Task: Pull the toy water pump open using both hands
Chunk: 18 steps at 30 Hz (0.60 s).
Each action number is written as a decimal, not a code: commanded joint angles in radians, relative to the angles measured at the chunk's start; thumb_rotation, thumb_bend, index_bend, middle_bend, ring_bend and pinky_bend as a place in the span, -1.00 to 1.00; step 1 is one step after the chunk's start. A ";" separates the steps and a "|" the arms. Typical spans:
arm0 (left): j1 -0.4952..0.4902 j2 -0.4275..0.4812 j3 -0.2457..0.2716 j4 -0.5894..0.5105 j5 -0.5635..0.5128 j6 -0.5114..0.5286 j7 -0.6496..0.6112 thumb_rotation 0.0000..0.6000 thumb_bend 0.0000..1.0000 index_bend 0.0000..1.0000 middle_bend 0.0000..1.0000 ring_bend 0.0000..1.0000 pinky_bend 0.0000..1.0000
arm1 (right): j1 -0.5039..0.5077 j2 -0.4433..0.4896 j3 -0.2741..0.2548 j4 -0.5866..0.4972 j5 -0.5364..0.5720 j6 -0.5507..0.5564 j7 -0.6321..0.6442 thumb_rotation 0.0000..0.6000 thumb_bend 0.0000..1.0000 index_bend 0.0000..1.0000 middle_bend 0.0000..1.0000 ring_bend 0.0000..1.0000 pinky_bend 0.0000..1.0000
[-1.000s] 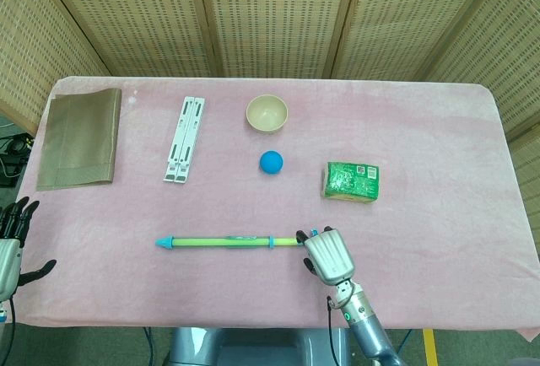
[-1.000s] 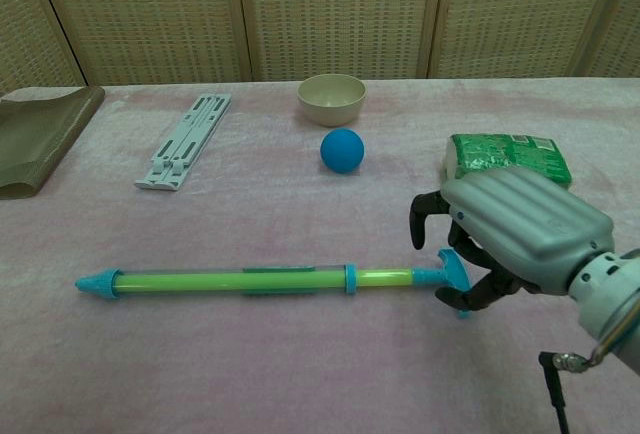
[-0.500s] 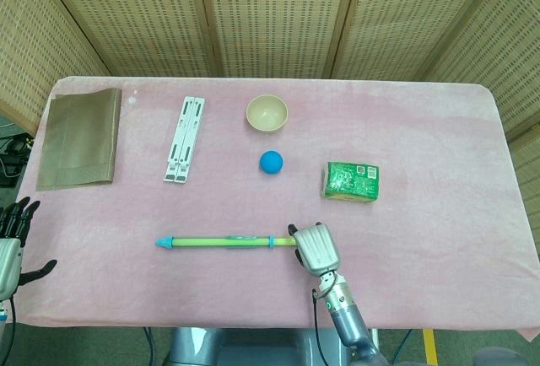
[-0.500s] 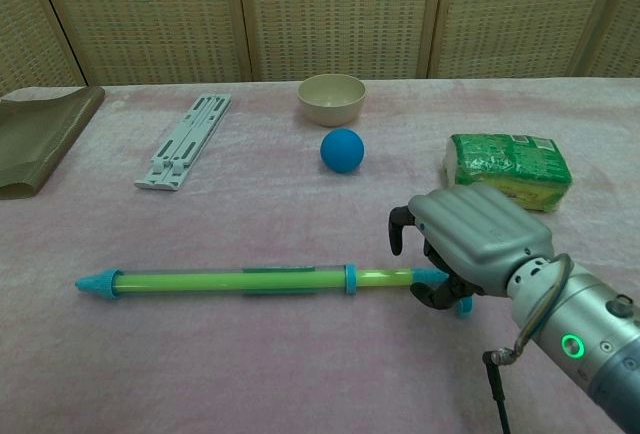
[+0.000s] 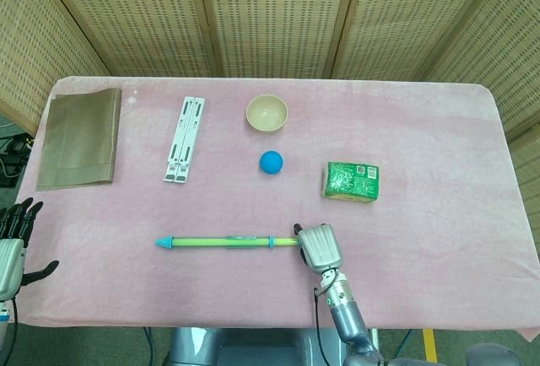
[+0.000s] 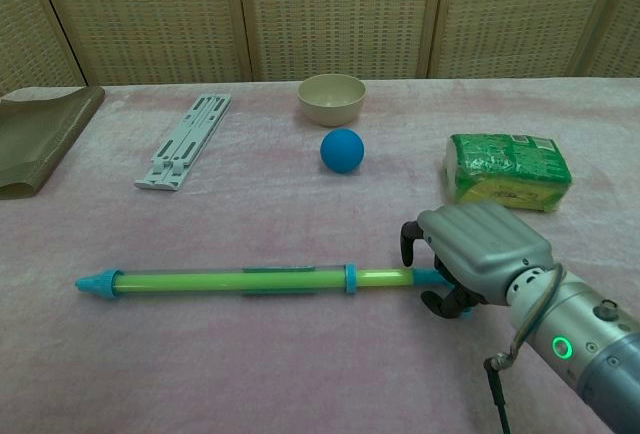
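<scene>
While curled, right hand (image 6: pixel 478 254) grips slim translucent toy water pump (image 6: pixel 230 280) | pink cloth table (image 6: pixel 300 374)

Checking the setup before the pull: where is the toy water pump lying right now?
The toy water pump lies lengthwise across the near middle of the table in the head view, in front of the blue ball, its right end under the right robot hand.

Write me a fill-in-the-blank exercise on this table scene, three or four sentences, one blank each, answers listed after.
1. The right hand is at the ____ end of the toy water pump.
2. The ball lying just in front of the bowl is ____ in colour.
3. The left hand is at the table's edge, holding ____.
4. The packet beyond the right hand is ____ in colour.

Answers: handle; blue; nothing; green
</scene>
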 commanded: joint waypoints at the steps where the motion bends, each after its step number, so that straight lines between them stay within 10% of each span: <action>1: 0.000 0.000 0.000 0.000 0.000 0.000 0.000 1.00 -1.00 -1.00 -1.00 -1.00 -1.00 | 0.004 -0.003 -0.001 0.012 0.008 0.002 -0.001 1.00 0.12 -0.12 1.00 1.00 0.36; 18: -0.001 -0.003 0.002 -0.001 0.003 0.001 0.004 1.00 -1.00 -1.00 -1.00 -1.00 -1.00 | 0.022 0.012 -0.015 0.003 0.018 0.040 -0.001 1.00 0.30 0.58 1.00 1.00 0.36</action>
